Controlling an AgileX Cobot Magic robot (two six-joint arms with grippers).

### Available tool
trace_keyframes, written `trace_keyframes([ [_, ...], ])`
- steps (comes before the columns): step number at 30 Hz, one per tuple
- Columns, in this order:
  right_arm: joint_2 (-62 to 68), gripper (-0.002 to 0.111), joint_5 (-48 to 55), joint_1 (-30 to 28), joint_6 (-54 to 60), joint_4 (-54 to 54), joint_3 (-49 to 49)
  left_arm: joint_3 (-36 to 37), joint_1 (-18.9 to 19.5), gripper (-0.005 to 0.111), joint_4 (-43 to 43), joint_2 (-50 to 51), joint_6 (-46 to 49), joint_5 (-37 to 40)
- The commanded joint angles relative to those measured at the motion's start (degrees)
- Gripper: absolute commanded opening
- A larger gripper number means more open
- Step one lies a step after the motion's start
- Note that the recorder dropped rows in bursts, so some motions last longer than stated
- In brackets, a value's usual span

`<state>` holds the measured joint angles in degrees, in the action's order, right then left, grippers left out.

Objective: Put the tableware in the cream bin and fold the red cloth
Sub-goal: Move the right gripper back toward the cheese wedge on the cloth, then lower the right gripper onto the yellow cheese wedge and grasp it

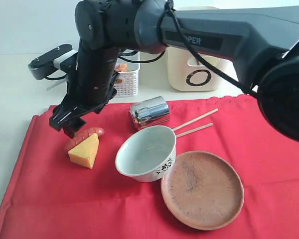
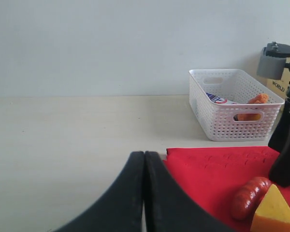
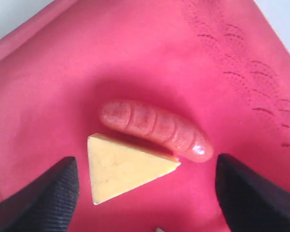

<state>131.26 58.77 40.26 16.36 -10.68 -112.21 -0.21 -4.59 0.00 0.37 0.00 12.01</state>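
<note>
Both sets of jaws we see empty: right gripper's [image 3: 146, 193] wide apart over the yellow cheese wedge [image 3: 125, 166], red sausage [image 3: 157, 129] at its twelve o'clock; left gripper's [image 2: 144, 193] shut.

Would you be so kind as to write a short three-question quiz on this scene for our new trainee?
1. True or false: the steel cup stands upright on the red cloth.
2. The right claw above the cheese wedge and sausage is: A) open and empty; B) shut on the sausage; C) shut on the cheese wedge.
3. Which thin wooden items lie beside the bowl?
Key: 1 false, it lies on its side; 2 A; 3 the chopsticks.
</note>
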Motion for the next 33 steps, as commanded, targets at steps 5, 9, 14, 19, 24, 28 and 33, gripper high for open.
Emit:
trace_keyframes([
  [5,1.21,0.073,1.18,1.07,-0.72,-0.93,-0.16,0.21,0.00,0.000,0.00,-0.37,0.00,-0.13],
  [9,3.07,0.073,1.48,1.07,-1.62,-1.05,-0.16,0.21,0.00,0.000,0.00,-0.37,0.00,-0.13],
  [14,5.54,0.073,1.48,1.07,-2.03,-1.24,-0.16,0.21,0.00,0.000,0.00,-0.37,0.00,-0.13],
  [19,6.90,0.073,1.38,1.07,-1.63,-2.26,-0.16,0.21,0.00,0.000,0.00,-0.37,0.00,-0.13],
  [24,7.70,0.073,1.27,1.07,-1.00,-2.51,-0.16,0.21,0.00,0.000,0.00,-0.37,0.00,-0.13],
  [28,7.78,0.068,1.27,1.07,-0.77,-2.51,-0.16,0.21,0.00,0.000,0.00,-0.37,0.00,-0.13],
  [33,7.78,0.050,1.27,1.07,0.07,-2.51,-0.16,0.21,0.00,0.000,0.00,-0.37,0.00,-0.13],
])
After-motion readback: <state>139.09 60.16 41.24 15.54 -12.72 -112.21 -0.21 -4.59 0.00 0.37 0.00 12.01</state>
